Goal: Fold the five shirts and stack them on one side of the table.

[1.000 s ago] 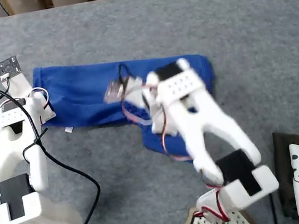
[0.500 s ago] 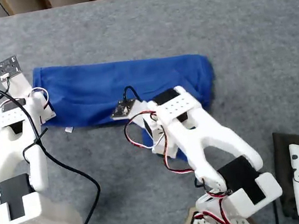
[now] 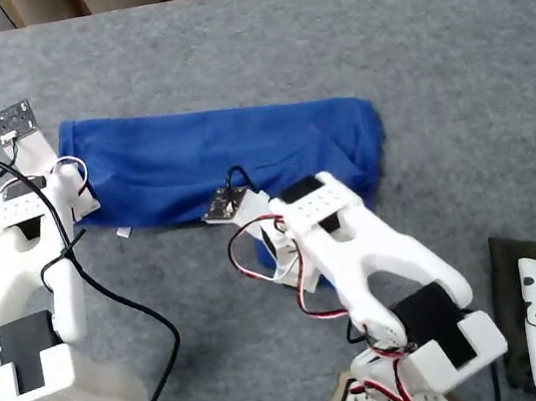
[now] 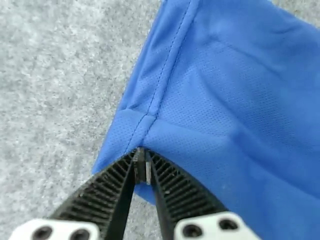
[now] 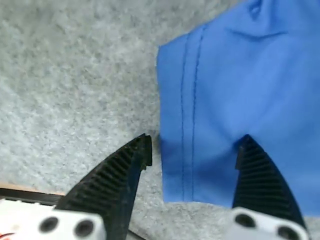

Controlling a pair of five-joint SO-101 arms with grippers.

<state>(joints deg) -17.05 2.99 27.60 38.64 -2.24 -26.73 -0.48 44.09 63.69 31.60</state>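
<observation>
Grey tabletop (image 3: 448,53) carries a blue shirt (image 3: 211,158). Its corner hem is clamped in the left pincer (image 4: 142,161); the right pincer (image 5: 195,145) stands apart, a hemmed shirt edge between its tips.

Plain blue shirt (image 3: 191,156), speckled grey table (image 3: 448,53).

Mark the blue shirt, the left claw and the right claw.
shirt (image 3: 201,155): high view, middle of the cloth.
left claw (image 4: 141,156): left wrist view, between its tips, shut on the shirt's corner.
right claw (image 5: 196,142): right wrist view, midway between its open tips.
</observation>
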